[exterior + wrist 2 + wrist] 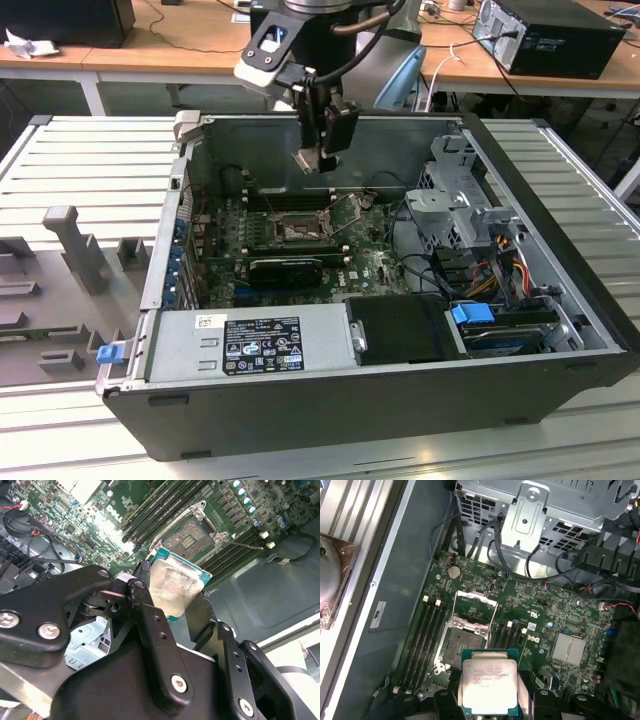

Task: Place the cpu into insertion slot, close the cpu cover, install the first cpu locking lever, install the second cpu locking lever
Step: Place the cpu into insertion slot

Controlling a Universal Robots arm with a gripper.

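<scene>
My gripper (320, 158) hangs over the open computer case, shut on the cpu (308, 160). The cpu (489, 682) is a flat square chip with a silver-grey top and a teal edge, held by its sides between the black fingers (146, 605). It floats above the green board, apart from it. The insertion slot (462, 647) is a dark square socket with a silvery rim, lying bare just beyond the chip. The same insertion slot (189, 535) shows in the second wrist view, and in the exterior view the insertion slot (300, 228) sits below the gripper. The cpu cover (476, 609) stands swung open at the socket's right side in the exterior view.
Long black memory slots (427, 640) flank the socket. A black card (287, 268) lies toward the near side, with a grey power supply (250, 345) in front. A metal drive cage (460, 200) with cables fills the exterior view's right. Case walls (400, 135) ring the board.
</scene>
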